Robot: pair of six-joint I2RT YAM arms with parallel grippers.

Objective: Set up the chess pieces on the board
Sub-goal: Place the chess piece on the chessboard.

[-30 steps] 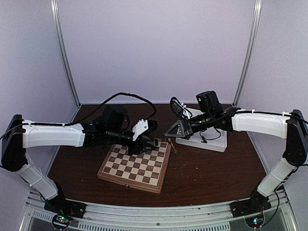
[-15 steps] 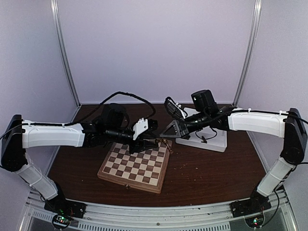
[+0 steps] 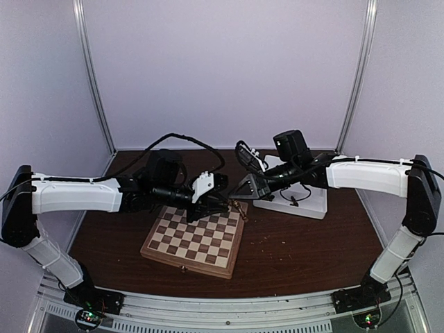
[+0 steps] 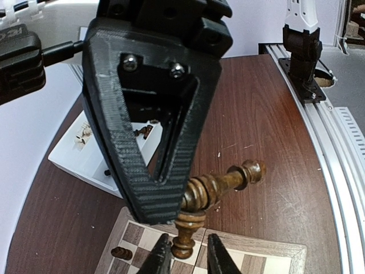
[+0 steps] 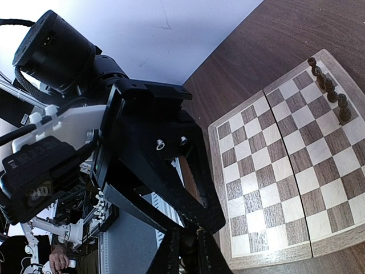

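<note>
The board [image 3: 198,239] lies in the middle of the table. My left gripper [image 3: 216,202] hovers over its far right corner, jaws narrowly apart. In the left wrist view a dark brown chess piece [image 4: 187,231] is between my left fingertips [image 4: 161,258]. One finger touches it and the other is a little off it. My right gripper [image 3: 241,198] meets the left one tip to tip. It is shut on another dark piece [image 4: 228,181] that sticks out sideways. The right wrist view shows something dark pinched between the right gripper's [image 5: 188,260] fingers.
The white compartment tray [image 3: 305,205] sits right of the board and holds small pieces [image 4: 85,132]. Several dark pieces [image 5: 328,91] stand along one board edge. No dark piece lies on its side on the board [image 4: 256,262]. Bare brown table surrounds it.
My right gripper has moved a little left by the board's far right corner, bringing its piece closer to my left gripper. The left arm has stayed in place.
</note>
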